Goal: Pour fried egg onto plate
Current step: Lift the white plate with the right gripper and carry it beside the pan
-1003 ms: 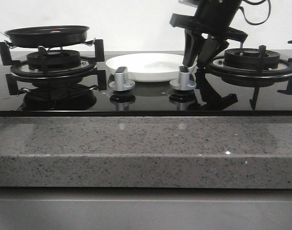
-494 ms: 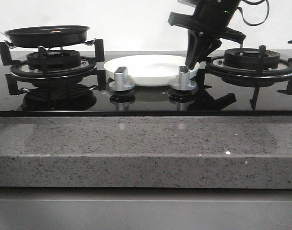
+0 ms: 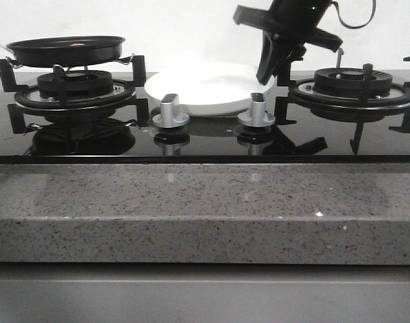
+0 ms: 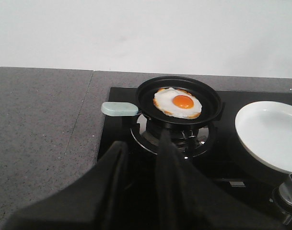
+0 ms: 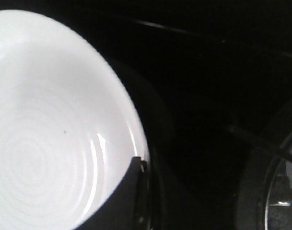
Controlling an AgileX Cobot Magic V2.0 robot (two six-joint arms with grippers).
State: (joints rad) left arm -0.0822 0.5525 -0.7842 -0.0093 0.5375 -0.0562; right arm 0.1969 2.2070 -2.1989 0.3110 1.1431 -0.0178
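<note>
The fried egg [image 4: 178, 103], white with an orange yolk, lies in the black frying pan [image 4: 179, 96] on the left burner; in the front view the pan [image 3: 66, 48] sits at the far left. The white plate [image 3: 205, 87] is between the burners, raised off the cooktop. My right gripper [image 3: 264, 75] is shut on the plate's right rim; its wrist view shows one finger [image 5: 129, 196] over the plate [image 5: 50, 134]. My left gripper [image 4: 140, 141] is open and empty, short of the pan and its pale green handle [image 4: 118, 109], and out of the front view.
Two silver knobs [image 3: 170, 110] [image 3: 256, 109] stand in front of the plate. The right burner grate [image 3: 353, 84] is just right of my right gripper. A grey stone counter [image 3: 205, 208] runs along the front, and the left burner grate [image 3: 73, 91] holds the pan.
My right gripper closed on the plate's right rim and lifted it; the plate now sits higher behind the knobs. The pan has not moved.
</note>
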